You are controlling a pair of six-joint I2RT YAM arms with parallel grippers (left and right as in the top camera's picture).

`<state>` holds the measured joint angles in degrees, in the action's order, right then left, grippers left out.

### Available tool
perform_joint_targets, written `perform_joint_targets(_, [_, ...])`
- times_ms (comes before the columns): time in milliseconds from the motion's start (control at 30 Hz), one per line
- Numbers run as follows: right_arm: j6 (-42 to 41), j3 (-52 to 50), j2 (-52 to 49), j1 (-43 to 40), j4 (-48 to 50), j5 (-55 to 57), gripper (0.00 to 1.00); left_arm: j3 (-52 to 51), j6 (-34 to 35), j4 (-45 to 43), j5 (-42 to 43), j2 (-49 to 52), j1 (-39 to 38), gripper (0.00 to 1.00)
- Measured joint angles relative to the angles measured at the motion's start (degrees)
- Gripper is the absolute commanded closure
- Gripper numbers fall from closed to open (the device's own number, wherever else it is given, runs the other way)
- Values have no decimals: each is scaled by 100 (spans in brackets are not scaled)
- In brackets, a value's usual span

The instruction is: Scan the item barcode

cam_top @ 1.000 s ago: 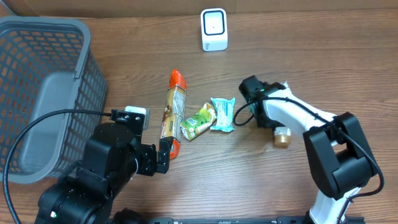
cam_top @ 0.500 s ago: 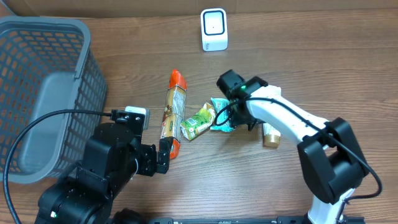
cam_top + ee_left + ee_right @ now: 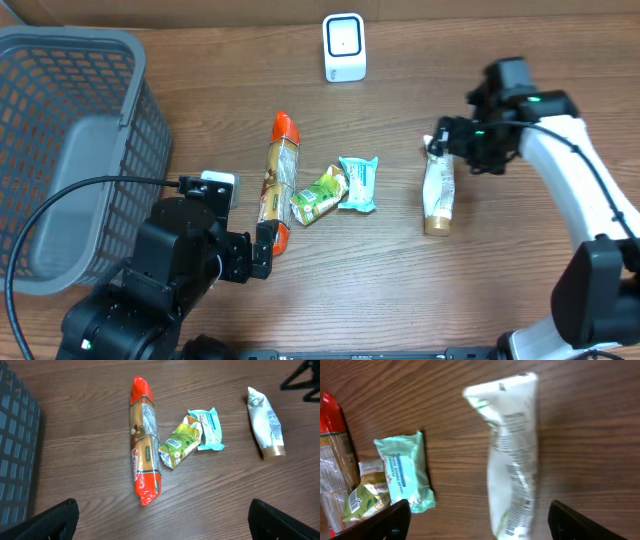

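Outside the basket (image 3: 150,130), tube (image 3: 438,190) lies flat.

Even bright light; right wrist view motion-blurred.

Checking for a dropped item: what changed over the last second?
The right gripper opened, let go of the white tube and swung back from over the teal packet to the tube's far end. Green packet, long pack, scanner, basket and left gripper stayed put.
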<state>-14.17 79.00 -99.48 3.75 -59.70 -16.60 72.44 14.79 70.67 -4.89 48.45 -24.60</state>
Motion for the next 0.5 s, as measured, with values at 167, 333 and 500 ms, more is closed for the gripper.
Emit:
perform_joint_targets(167, [247, -898, -2, -487, 625, -398, 10, 0, 0, 0, 0, 0, 0, 0])
perform_joint_targets(333, [326, -1849, -2, -291, 1486, -538, 10, 0, 0, 0, 0, 0, 0, 0])
perform_joint_targets(500, [354, -2302, -2, 155, 2192, -518, 36, 0, 0, -2, 0, 0, 0, 1])
